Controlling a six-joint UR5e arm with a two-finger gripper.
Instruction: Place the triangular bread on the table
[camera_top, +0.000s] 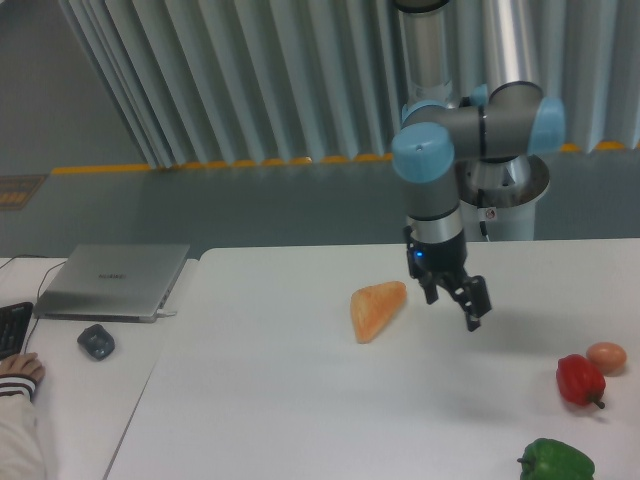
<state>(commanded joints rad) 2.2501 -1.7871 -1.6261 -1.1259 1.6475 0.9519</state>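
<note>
The triangular bread lies flat on the table, near the middle of the far half, its narrow tip toward the near-left and its broad crust end toward the gripper; nothing grips or props it, so the surface carries it entirely.

The gripper hangs just to the right of the bread, above the tabletop; its two dark fingers stand apart with nothing between them; the near finger does not touch the crust end.

Judgement: the placement itself looks complete, since the bread rests unsupported and the claw is spread and empty; the arm is already well clear above the table.

Other items sit well apart at the right edge: a red pepper, a small orange-brown egg-like object just beside it, and a green pepper nearer the front; none obstructs the bread.

On the adjoining desk at left are a closed laptop, a mouse and a person's hand.
</note>
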